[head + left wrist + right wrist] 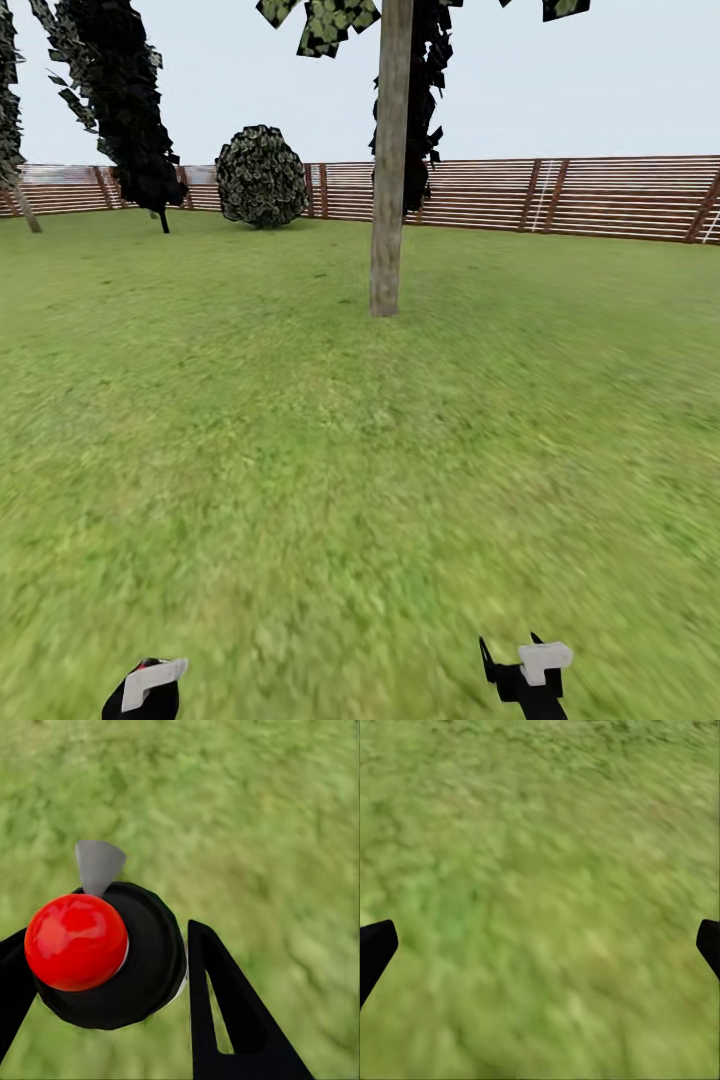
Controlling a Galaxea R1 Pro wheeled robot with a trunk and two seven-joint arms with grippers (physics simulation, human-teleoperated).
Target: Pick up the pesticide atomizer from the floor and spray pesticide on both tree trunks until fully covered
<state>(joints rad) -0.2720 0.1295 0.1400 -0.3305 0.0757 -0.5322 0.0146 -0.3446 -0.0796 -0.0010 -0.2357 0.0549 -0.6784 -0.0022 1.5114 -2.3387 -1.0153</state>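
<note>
In the left wrist view the pesticide atomizer [146,971] has a round black body, a shiny red ball top [75,941] and a grey nozzle [97,866]. My left gripper [105,945] is shut on it, with a black finger [225,1012] against its side. That left gripper [145,690] sits low at the bottom left of the head view. My right gripper [525,670] is open over grass, its fingertips [375,949] spread wide. One tree trunk [390,170], thick and pale grey-brown, stands ahead at centre. A second pale trunk [28,210] leans at the far left edge.
Green lawn [360,480] stretches from me to the trunk. A thin-stemmed black tree [130,110] and a round bush [262,177] stand at the back left. A brown slat fence [560,195] closes the far side.
</note>
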